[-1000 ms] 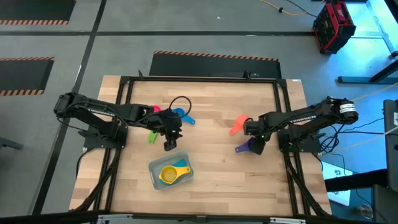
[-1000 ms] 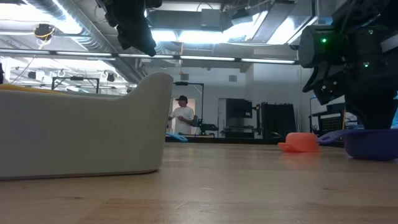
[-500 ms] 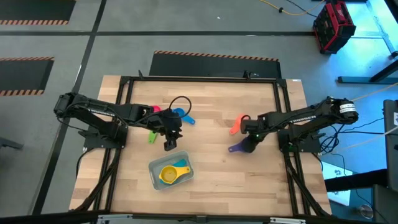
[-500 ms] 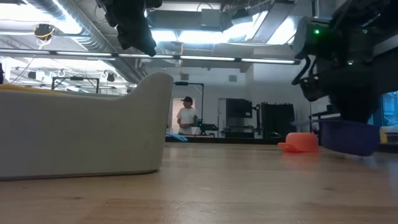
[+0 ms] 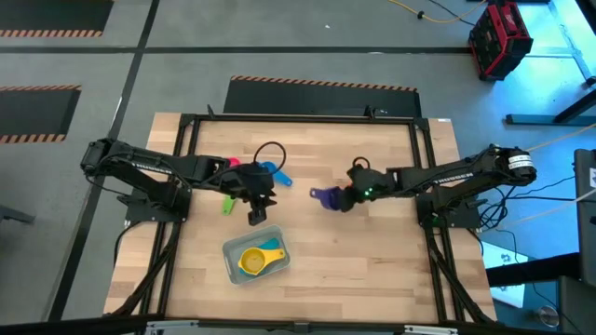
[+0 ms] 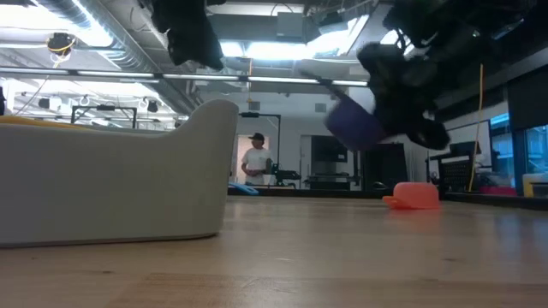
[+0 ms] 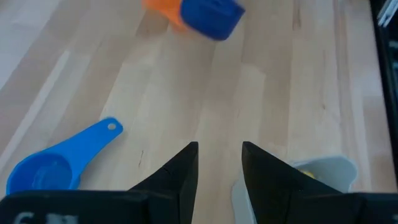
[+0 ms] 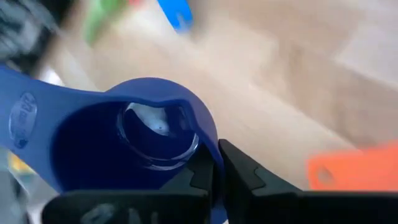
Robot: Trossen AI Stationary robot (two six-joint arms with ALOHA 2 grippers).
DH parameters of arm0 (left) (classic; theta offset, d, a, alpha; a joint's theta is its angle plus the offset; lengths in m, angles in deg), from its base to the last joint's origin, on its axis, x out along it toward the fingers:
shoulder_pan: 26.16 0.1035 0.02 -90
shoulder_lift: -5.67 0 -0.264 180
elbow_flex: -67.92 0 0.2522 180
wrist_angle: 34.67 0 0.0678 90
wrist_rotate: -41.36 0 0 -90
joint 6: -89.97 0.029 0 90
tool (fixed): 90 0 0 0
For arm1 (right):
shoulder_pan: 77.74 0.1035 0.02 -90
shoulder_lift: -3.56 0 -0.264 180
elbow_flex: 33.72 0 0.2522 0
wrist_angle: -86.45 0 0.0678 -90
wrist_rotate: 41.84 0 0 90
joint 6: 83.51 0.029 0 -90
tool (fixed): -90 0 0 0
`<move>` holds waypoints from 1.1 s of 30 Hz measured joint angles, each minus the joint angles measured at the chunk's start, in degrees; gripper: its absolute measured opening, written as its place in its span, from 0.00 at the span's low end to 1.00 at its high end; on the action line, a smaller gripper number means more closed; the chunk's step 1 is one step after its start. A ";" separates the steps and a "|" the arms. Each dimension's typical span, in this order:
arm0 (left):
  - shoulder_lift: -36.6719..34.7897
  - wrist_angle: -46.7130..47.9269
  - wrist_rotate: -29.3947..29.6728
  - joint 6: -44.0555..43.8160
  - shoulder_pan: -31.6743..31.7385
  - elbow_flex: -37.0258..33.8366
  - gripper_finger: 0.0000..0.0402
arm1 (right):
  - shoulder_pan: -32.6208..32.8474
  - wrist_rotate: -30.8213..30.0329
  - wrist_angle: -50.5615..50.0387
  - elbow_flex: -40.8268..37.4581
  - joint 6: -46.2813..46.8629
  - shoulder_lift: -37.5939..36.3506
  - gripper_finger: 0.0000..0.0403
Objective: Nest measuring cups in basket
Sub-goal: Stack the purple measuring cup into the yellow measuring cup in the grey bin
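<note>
My right gripper (image 5: 345, 198) hangs over the table's middle, shut on the purple measuring cup (image 5: 326, 196), which shows in the air in the low view (image 6: 355, 124). My left gripper (image 5: 254, 216) hovers open just beyond the pale basket (image 5: 230, 251), nothing between its fingers (image 7: 219, 168). In the basket lie a yellow cup (image 5: 251, 261) and a teal cup (image 5: 273, 248). Resting on the table are the blue cup (image 5: 272, 172), the green cup (image 5: 228, 203), a red cup (image 5: 233, 163) partly under the left arm, and the orange cup (image 6: 413, 195). My right gripper pinches the purple cup's bowl wall at the rim (image 8: 208, 152), on the side opposite the handle (image 8: 22, 121), with one finger inside the bowl and one outside. The fingers come slanting down from the table's right. The cup is lifted clear and tilted, handle toward the table's left.
A black frame (image 5: 298, 119) runs around the wooden table top. The orange cup lies under the right arm in the high view. Bare wood lies between the basket and the right arm. A person (image 6: 255, 162) stands far off in the room behind.
My right gripper has shut on the purple cup at the table's right, lifted it clear, tipped upward and rolled, and carried it toward the table's middle. The cup has gone from standing on the wood to hanging tilted in the air.
</note>
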 joint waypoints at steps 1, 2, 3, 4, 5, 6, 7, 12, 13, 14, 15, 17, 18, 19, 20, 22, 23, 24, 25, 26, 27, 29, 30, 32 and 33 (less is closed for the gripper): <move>0.00 -0.85 0.19 -0.02 0.00 0.00 0.29 | 0.00 -1.27 2.07 0.00 0.24 0.00 0.05; 0.00 -1.83 0.57 -0.04 0.00 0.00 0.29 | 0.02 -2.56 4.06 0.00 0.27 0.00 0.05; 0.00 -2.82 1.16 -0.09 0.00 0.00 0.29 | 0.00 -3.75 6.03 0.00 0.20 0.00 0.05; 0.00 -3.94 1.86 -0.12 0.00 0.00 0.29 | 0.00 -4.87 7.79 0.00 0.06 0.00 0.04; 0.00 -5.12 2.62 -0.21 0.00 0.00 0.29 | 0.01 -6.01 9.63 0.00 -0.49 0.00 0.04; 0.00 -6.07 3.30 -0.68 0.02 0.00 0.29 | 0.00 -7.11 11.28 0.00 -1.33 0.00 0.04; 0.00 -6.99 3.91 -1.25 0.02 0.00 0.29 | 0.00 -8.08 12.76 0.00 -1.92 0.00 0.04; 0.02 -11.34 7.51 -1.75 0.00 0.00 0.29 | 0.03 -11.14 18.14 0.00 -3.08 0.00 0.05; 0.02 -12.40 8.50 -2.22 0.01 0.00 0.29 | 0.04 -11.76 18.85 0.00 -3.67 0.00 0.05; 0.02 -13.49 9.55 -2.60 0.02 0.00 0.29 | 0.04 -12.42 19.41 0.00 -4.48 0.00 0.05; 0.02 -14.55 10.38 -2.79 0.02 0.00 0.29 | 0.05 -13.36 19.99 0.00 -5.23 0.00 0.05; 0.02 -16.68 11.37 -2.88 0.02 0.00 0.29 | 0.24 -15.46 21.18 0.00 -6.19 0.00 0.04; 0.02 -17.81 11.86 -2.89 0.02 0.00 0.29 | 0.31 -16.73 21.78 0.00 -6.59 0.00 0.04; 0.02 -18.84 12.30 -2.89 0.02 0.00 0.29 | 0.46 -18.09 22.51 0.00 -7.45 0.03 0.04; 0.02 -19.74 12.70 -2.89 0.01 0.00 0.29 | 0.62 -19.63 23.51 0.00 -8.18 0.18 0.04; 0.02 -21.34 13.94 -2.89 0.02 0.00 0.29 | 1.15 -22.57 26.87 0.00 -10.04 1.01 0.05; 0.02 -22.14 14.61 -2.86 0.02 0.00 0.29 | 1.50 -23.94 29.08 0.00 -10.90 1.67 0.05; 0.02 -22.81 15.24 -2.69 0.02 0.00 0.29 | 1.87 -25.12 31.43 0.00 -12.04 2.60 0.05; 0.02 -23.44 15.57 -2.61 0.02 0.00 0.29 | 2.21 -25.98 33.97 0.00 -13.42 3.50 0.05; 0.02 -24.00 15.84 -2.55 0.02 0.00 0.29 | 2.52 -26.75 36.02 0.00 -14.34 4.40 0.05; 0.02 -24.65 16.24 -2.50 0.02 0.00 0.29 | 2.75 -27.46 38.44 0.00 -15.17 5.50 0.04; 0.02 -25.61 16.69 -1.98 0.02 0.00 0.29 | 2.95 -28.65 42.71 0.00 -16.11 7.53 0.04; 0.02 -26.13 16.69 -1.34 0.02 0.00 0.29 | 2.92 -28.84 45.12 0.00 -16.33 8.56 0.04; 0.02 -26.81 16.84 -0.96 0.02 0.00 0.29 | 2.90 -28.97 50.48 0.00 -16.47 10.47 0.04; 0.02 -27.21 17.17 -0.95 0.02 0.00 0.29 | 2.86 -29.04 52.91 0.00 -16.53 11.37 0.04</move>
